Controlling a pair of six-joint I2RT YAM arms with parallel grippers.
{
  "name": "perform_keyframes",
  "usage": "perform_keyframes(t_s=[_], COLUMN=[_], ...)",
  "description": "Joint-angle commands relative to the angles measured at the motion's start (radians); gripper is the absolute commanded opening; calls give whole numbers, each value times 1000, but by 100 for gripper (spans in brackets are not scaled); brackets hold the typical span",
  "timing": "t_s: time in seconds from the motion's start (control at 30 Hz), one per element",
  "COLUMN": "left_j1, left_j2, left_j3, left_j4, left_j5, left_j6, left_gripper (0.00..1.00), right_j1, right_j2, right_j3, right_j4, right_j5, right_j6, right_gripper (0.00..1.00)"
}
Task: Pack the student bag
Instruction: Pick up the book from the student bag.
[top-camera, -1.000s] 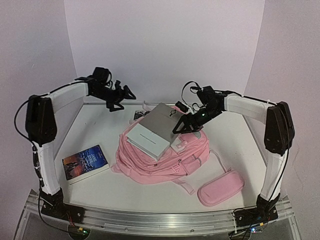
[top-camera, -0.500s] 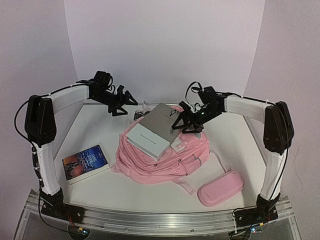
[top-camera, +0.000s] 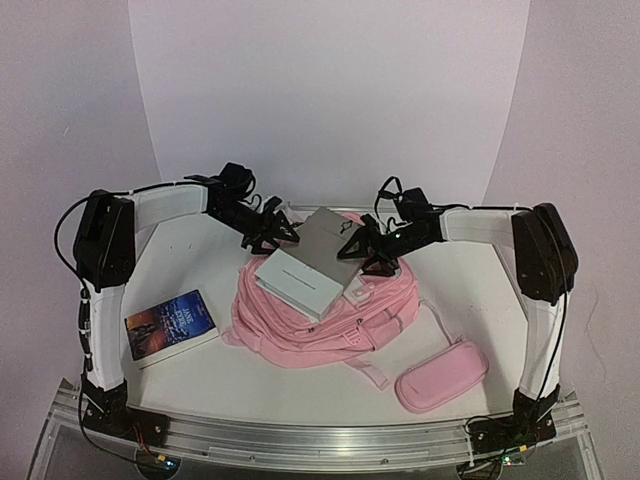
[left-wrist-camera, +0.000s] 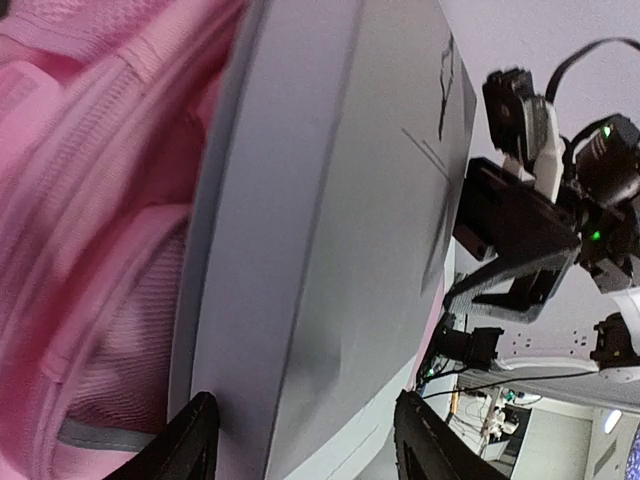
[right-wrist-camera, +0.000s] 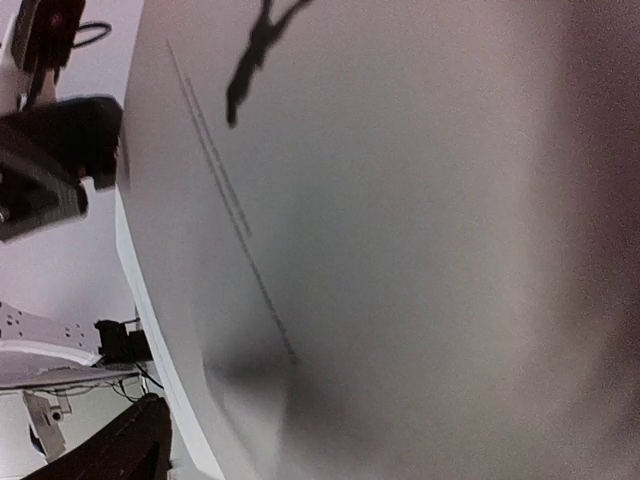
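Note:
The student bag (top-camera: 320, 320), a large pink backpack, lies flat in the middle of the table. A grey hardcover book (top-camera: 305, 262) rests on top of it. My left gripper (top-camera: 275, 232) is at the middle of the book's left edge. In the left wrist view its fingers (left-wrist-camera: 195, 435) stand apart with the book's edge (left-wrist-camera: 300, 250) between them. My right gripper (top-camera: 362, 250) is open at the book's right edge. The grey cover (right-wrist-camera: 400, 220) fills the right wrist view, and only one finger (right-wrist-camera: 130, 450) shows there.
A book with a blue cover (top-camera: 172, 326) lies on the table at the left. A small pink pencil case (top-camera: 441, 374) lies at the front right. White walls enclose the table on three sides.
Both arms have come in toward the grey book. The left gripper moved right and down to its left edge and its jaws have narrowed. The right gripper shifted slightly left.

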Motion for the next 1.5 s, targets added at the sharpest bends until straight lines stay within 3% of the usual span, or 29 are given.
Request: perform_keyframes(t_s=[0.0, 0.13, 0.27, 0.43, 0.5, 0.73, 0.93, 1.2, 1.47], left_j1=[-42, -59, -57, -33, -10, 67, 49, 24, -28], left_j2=[-27, -44, -73, -147, -191, -354, -378, -421, -428], left_j3=[26, 22, 5, -60, -93, -233, -261, -363, -363], left_j4=[-43, -53, -29, 58, 91, 213, 366, 671, 724], left_j5=[102, 132, 122, 111, 107, 95, 214, 255, 246], left_j6=[70, 87, 76, 13, -22, -130, -236, -413, -456], left_gripper=[56, 52, 52, 66, 73, 87, 91, 89, 76], right_j1=[-4, -3, -4, -12, -19, -28, -21, 2, 40], right_j2=[-9, -21, -56, -122, -144, -186, -189, -141, -149], right_j3=[-31, -52, -44, -16, 4, 102, 80, 56, 5], right_j4=[235, 361, 410, 424, 426, 456, 764, 1105, 1124], right_j5=[-58, -108, -150, -194, -210, -265, -309, -338, -321], right_j6=[106, 188, 218, 227, 248, 311, 557, 824, 844], right_gripper=[92, 85, 66, 39, 34, 30, 28, 27, 27])
